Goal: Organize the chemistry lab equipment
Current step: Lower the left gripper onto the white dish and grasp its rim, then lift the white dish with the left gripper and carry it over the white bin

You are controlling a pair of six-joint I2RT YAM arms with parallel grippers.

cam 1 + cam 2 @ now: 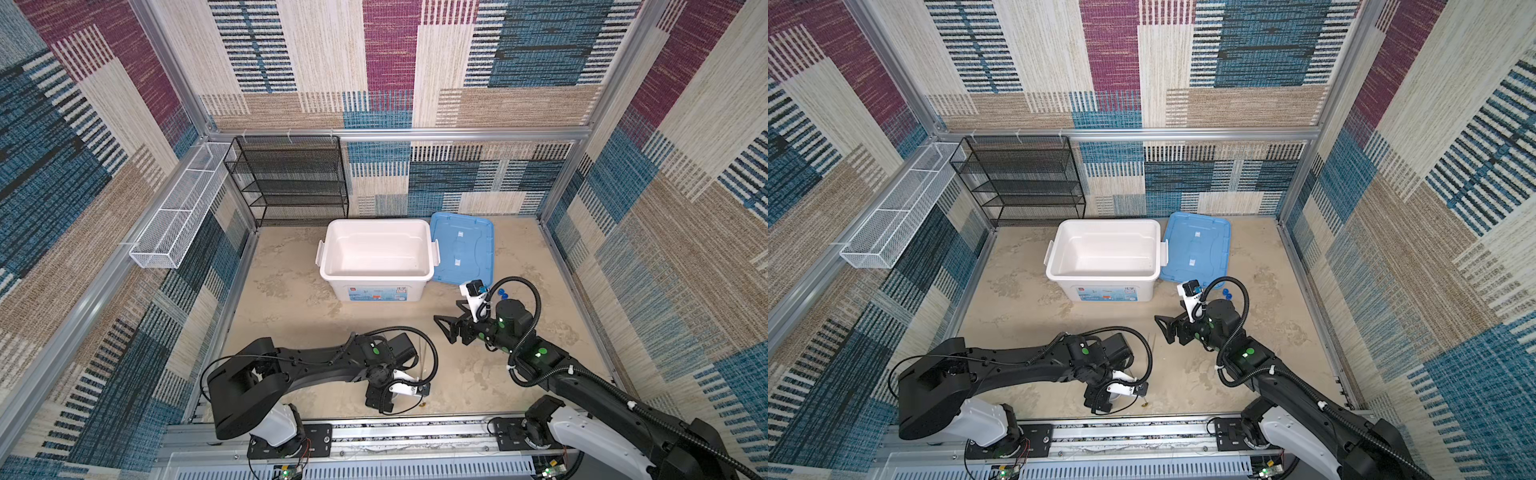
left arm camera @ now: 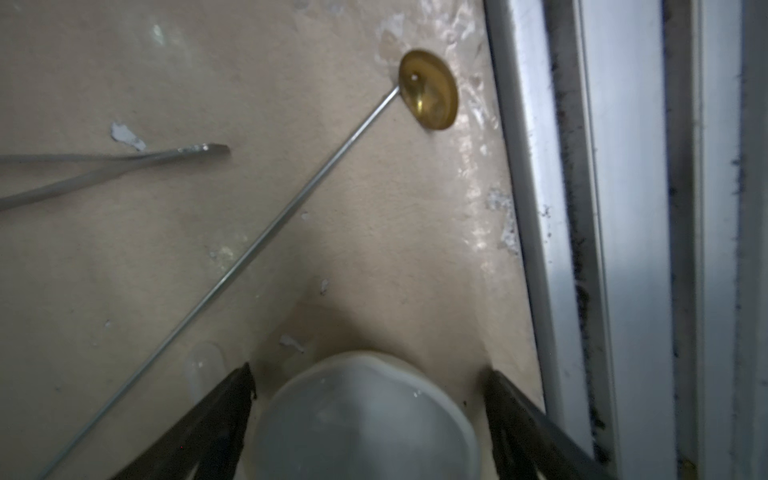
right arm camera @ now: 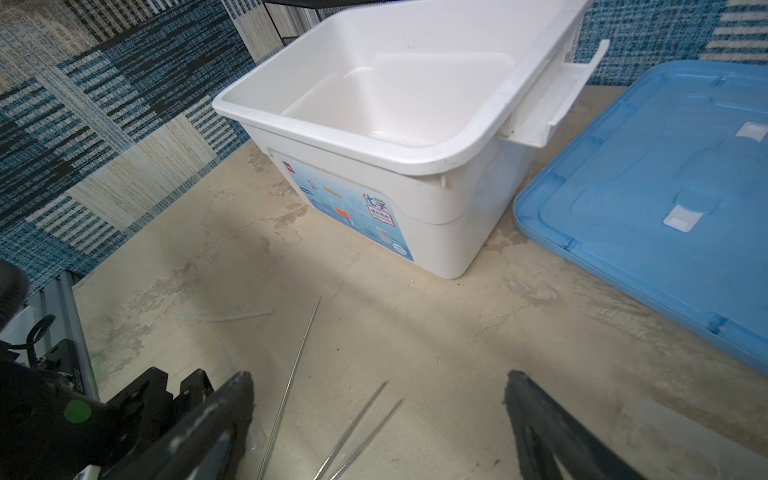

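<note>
Near the front rail in a top view, my left gripper [image 1: 384,399] hangs low over the table. Left wrist: its jaws are spread, straddling the small white dish [image 2: 365,415], nothing gripped. I judge the dish light, stiff and slick, so I'd pinch across the rim. The spoon [image 2: 257,242] lies beside it. Right wrist: my right gripper [image 3: 379,378] is wide and empty, above the tweezers [image 3: 353,428].
</note>
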